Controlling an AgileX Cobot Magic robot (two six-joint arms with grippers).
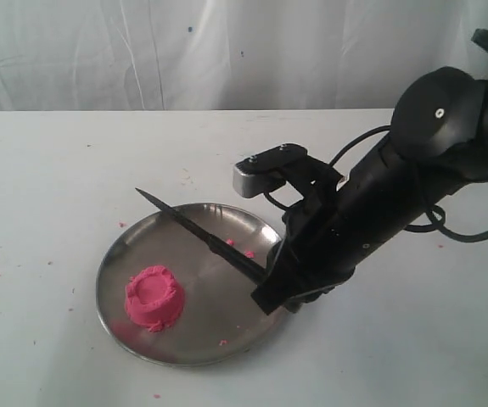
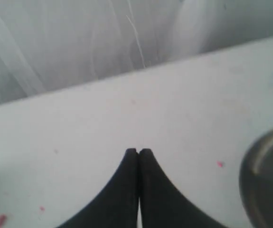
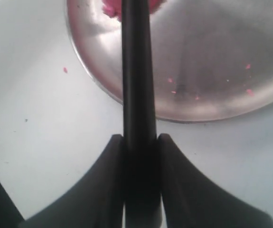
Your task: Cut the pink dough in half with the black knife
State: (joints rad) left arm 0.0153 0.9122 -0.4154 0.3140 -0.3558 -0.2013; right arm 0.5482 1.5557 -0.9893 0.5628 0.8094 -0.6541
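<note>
The pink dough [image 1: 154,298] is one round mound with a dimpled top, sitting in the near left part of the steel plate [image 1: 235,331]. My right gripper [image 1: 265,280] is shut on the handle of the black knife [image 1: 194,227], which slants over the plate with its tip past the far rim, well behind the dough. In the right wrist view the knife [image 3: 136,71] runs out from between the fingers [image 3: 108,156] toward a bit of dough [image 3: 111,8] at the frame edge. My left gripper [image 2: 138,153] is shut and empty over bare table, well away from the plate.
Tiny pink crumbs [image 1: 248,253] lie scattered on the plate and on the white table [image 1: 57,170]. A white curtain [image 1: 184,51] hangs behind the table. The right arm [image 1: 396,186] reaches in from the right.
</note>
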